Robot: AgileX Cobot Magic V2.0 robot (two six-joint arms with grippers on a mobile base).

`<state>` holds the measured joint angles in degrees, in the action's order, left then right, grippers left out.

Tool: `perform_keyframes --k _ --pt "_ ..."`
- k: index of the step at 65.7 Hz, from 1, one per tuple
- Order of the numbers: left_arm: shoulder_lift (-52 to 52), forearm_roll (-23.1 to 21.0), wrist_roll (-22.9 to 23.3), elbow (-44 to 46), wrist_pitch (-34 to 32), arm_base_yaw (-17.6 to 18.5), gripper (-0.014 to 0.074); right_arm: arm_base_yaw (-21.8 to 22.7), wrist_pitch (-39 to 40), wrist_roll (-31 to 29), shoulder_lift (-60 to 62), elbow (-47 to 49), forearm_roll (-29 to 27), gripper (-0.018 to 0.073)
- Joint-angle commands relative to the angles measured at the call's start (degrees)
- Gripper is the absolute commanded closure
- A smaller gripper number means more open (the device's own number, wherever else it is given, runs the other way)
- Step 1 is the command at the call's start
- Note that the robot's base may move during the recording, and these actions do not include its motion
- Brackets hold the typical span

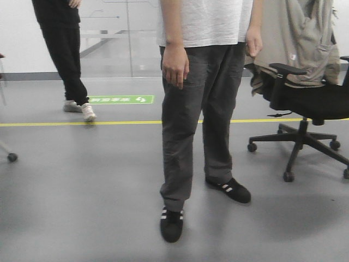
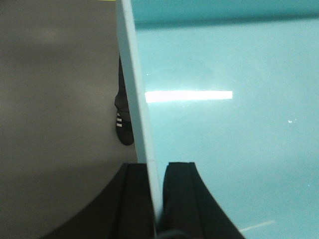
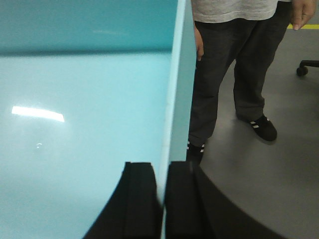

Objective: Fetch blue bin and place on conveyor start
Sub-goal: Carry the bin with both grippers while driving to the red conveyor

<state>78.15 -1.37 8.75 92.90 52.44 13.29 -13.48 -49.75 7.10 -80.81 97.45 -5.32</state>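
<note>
1. Fingers of the left arm (image 2: pixel 137 199), black, were clamped on one thin side wall of the pale turquoise rectangular plastic bin (image 2: pixel 224 149).
2. Right fingers (image 3: pixel 142 199) pinched the opposite wall, and the bin hung between both arms above the grey floor (image 1: pixel 82 207).
3. White writing on the green floor sticker (image 1: pixel 121 99) was too small to read.

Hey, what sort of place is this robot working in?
Probably an indoor lab or factory hall: grey floor with a yellow line and green floor sign, a glass partition, and a rolling office chair.
</note>
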Motion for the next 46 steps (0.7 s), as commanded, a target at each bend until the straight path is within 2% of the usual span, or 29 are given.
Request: perform_keyframes --k 1,46 --pt "-0.56 2.18 -0.72 0.37 -1.38 -0.22 0.0707 0.69 2.73 -1.06 0.83 0.54 3.06 0.0711" --pt "-0.56 2.18 -0.72 0.37 -1.38 -0.22 0.0707 0.69 2.73 -1.06 0.83 0.54 3.06 0.0711"
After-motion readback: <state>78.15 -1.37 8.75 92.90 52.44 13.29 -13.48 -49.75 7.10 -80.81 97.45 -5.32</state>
